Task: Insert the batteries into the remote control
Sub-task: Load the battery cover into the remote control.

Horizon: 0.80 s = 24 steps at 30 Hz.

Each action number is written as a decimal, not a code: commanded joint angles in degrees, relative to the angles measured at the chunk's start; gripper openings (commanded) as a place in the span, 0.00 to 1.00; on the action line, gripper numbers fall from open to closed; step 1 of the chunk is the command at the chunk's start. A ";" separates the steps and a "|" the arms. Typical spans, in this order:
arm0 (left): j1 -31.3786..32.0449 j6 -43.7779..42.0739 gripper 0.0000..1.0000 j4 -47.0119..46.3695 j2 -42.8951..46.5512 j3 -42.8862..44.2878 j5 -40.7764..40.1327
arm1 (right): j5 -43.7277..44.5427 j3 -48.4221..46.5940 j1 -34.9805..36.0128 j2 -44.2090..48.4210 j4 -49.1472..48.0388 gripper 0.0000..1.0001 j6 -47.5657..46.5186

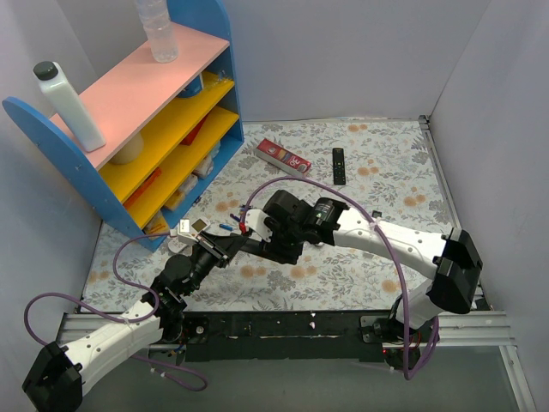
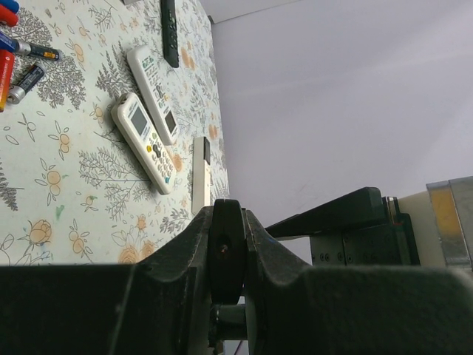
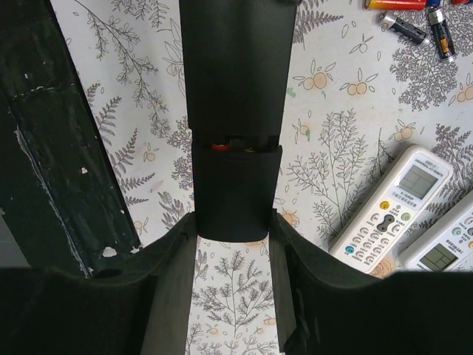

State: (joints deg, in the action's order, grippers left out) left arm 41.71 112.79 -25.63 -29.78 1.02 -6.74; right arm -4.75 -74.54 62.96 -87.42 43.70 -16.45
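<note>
Both grippers hold one long black remote [image 3: 233, 89] in the air above the floral table. My right gripper [image 3: 233, 222] is shut on its near end; a seam crosses its back, and a bit of red shows there. My left gripper [image 2: 225, 211] is shut on its thin edge [image 2: 225, 248]. In the top view the two grippers, left [image 1: 225, 249] and right [image 1: 257, 230], meet at the table's middle. Batteries [image 3: 414, 21] with red, blue and dark wraps lie loose, also in the left wrist view [image 2: 26, 78]. A slim silver-white remote [image 2: 199, 176] lies flat on the table.
Two wider white remotes with button pads [image 2: 144, 140] [image 2: 154, 92] lie side by side, also seen in the right wrist view [image 3: 392, 207]. Another black remote [image 1: 339, 165] and a red box [image 1: 283, 156] lie at the back. A blue shelf unit [image 1: 146, 129] stands at the left.
</note>
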 commanded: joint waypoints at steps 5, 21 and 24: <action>0.12 -0.20 0.00 -1.97 1.48 -5.59 1.64 | 0.80 -3.50 0.50 -2.23 1.65 0.35 -0.08; 0.12 4.01 0.00 -3.81 2.36 -5.59 3.31 | 2.73 -3.68 1.99 -4.34 -0.20 0.35 0.01; 0.12 4.89 0.00 -4.87 1.74 -5.76 3.93 | 2.47 -3.86 2.17 -4.52 -1.16 0.35 0.10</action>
State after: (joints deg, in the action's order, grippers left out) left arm 41.69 112.07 -23.79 -28.71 1.02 -5.98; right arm -2.59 -76.44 64.60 -90.83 44.97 -16.47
